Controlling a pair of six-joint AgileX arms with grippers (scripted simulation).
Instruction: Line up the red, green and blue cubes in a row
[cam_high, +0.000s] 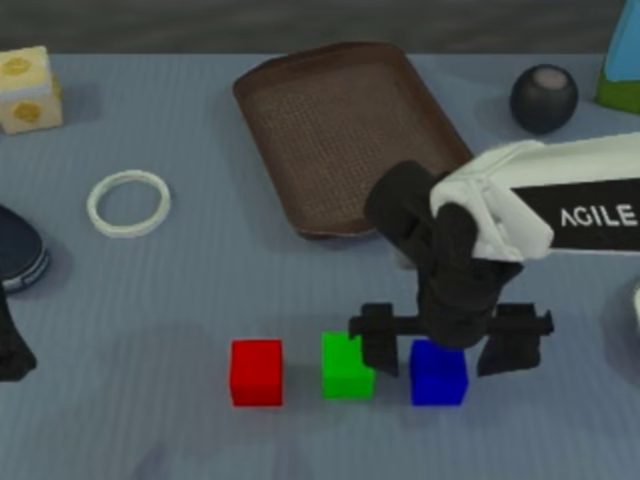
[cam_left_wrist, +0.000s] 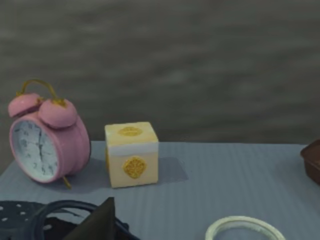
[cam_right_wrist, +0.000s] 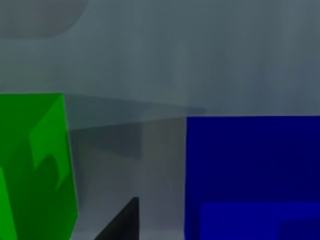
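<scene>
The red cube (cam_high: 256, 372), the green cube (cam_high: 346, 366) and the blue cube (cam_high: 438, 374) stand side by side near the table's front edge, with small gaps between them. My right gripper (cam_high: 445, 350) hangs over the blue cube, open, one finger between green and blue and the other to the right of blue. In the right wrist view the green cube (cam_right_wrist: 35, 165) and the blue cube (cam_right_wrist: 252, 175) fill the sides, with one dark fingertip (cam_right_wrist: 125, 222) in the gap. My left gripper (cam_high: 10, 352) is parked at the table's left edge, open and holding nothing.
A brown tray (cam_high: 250, 92) lies at the back middle. A white ring (cam_high: 128, 203) and a cream block with yellow marks (cam_high: 25, 88) sit at the back left. A black ball (cam_high: 543, 98) is at the back right. A pink alarm clock (cam_left_wrist: 45, 145) stands beside the cream block (cam_left_wrist: 131, 154).
</scene>
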